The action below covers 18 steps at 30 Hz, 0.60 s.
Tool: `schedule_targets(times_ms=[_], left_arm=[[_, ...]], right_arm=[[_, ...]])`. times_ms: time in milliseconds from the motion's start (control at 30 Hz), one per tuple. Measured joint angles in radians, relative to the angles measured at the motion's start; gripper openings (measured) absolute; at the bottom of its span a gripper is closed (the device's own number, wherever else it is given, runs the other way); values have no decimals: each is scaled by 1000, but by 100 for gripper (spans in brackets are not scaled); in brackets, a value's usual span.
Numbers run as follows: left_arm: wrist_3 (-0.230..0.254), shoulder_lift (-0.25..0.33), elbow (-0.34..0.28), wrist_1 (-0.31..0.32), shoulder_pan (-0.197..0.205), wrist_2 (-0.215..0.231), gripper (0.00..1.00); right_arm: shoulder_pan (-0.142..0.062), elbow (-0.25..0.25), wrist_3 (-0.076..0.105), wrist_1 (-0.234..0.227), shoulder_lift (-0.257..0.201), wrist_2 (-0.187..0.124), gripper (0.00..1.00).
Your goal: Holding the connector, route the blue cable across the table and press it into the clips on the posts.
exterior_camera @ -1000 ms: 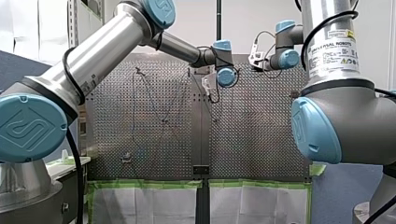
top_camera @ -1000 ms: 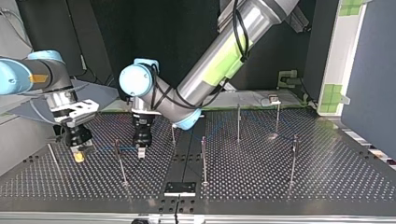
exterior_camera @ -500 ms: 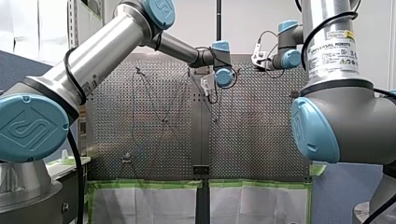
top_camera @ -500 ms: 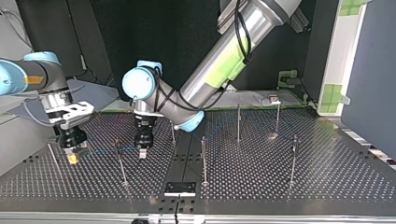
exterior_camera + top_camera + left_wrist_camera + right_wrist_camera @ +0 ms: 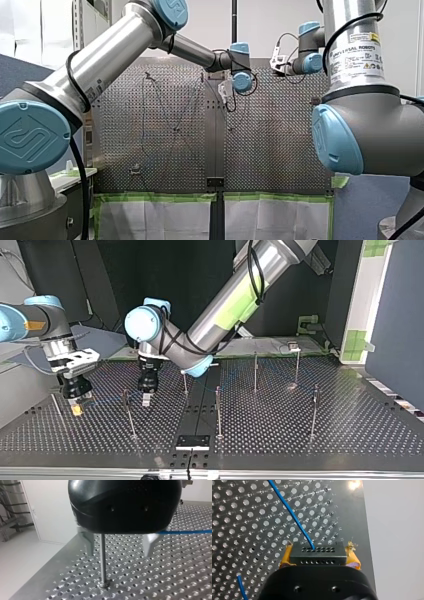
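My right gripper [image 5: 318,555] is shut on the black connector [image 5: 317,553] with its yellow pads. The blue cable [image 5: 292,512] runs out of the connector over the perforated table. In the top view my right gripper [image 5: 76,407] hangs low at the left, and the cable [image 5: 106,401] stretches from it toward a thin post [image 5: 129,415]. My left gripper [image 5: 146,400] hovers just beside that post. Its metal fingers [image 5: 87,542] stand apart, so my left gripper [image 5: 118,547] is open and holds nothing. A post [image 5: 103,560] rises in the gap close to one finger, and the cable [image 5: 185,532] passes beside the other.
Several more thin posts stand on the table [image 5: 300,440], among them one near the middle [image 5: 218,410] and others at the top view's right [image 5: 255,372] [image 5: 314,410]. A small black plate [image 5: 192,442] lies at the near edge. The table's edge [image 5: 364,530] is beside the connector.
My left gripper has shifted toward the top view's left, closer to the post. My right gripper moved further left with the connector, then held still.
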Motion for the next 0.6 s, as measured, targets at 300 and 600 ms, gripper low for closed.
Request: schedule_targets(times_ms=[300,600], left_arm=[[-36,2,0,-81,-9,-49,100],[-42,13,-1,-154,-36,-59,100]], right_arm=[[0,0,-3,2,0,0,0],[0,1,-3,4,0,-1,0]])
